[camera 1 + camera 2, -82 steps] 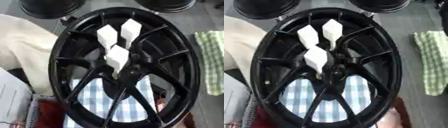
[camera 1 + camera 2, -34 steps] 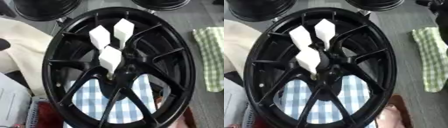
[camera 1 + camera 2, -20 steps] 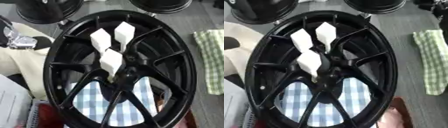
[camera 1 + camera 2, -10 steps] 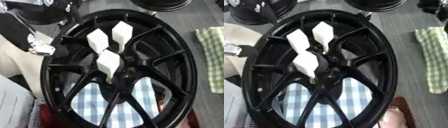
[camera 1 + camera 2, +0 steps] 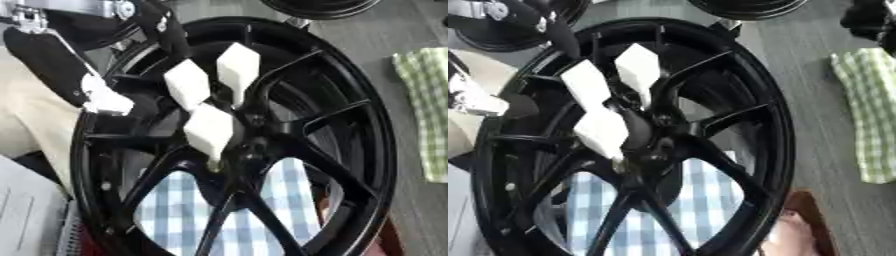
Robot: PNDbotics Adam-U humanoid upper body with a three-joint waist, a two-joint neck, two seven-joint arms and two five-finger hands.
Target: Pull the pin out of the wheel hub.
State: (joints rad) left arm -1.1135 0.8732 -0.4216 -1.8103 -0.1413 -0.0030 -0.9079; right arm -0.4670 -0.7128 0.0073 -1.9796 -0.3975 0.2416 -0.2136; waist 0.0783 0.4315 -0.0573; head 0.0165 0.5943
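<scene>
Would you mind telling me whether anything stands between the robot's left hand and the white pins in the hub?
Nothing visible does. The left hand hangs over the wheel's upper-left spokes, beside the three white pins, with only open space between them.

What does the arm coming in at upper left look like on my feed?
The left hand is mostly black with long black fingers, one whitish segment behind a fingertip, and a silver metal joint block behind it. No cables or markings are discernible. The right hand is not in view.

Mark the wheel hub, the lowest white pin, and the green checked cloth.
wheel hub [image 5: 249,150]: left eye view, centre boss.
lowest white pin [image 5: 208,131]: left eye view, its block head.
green checked cloth [image 5: 870,115]: right eye view, middle of cloth.
</scene>
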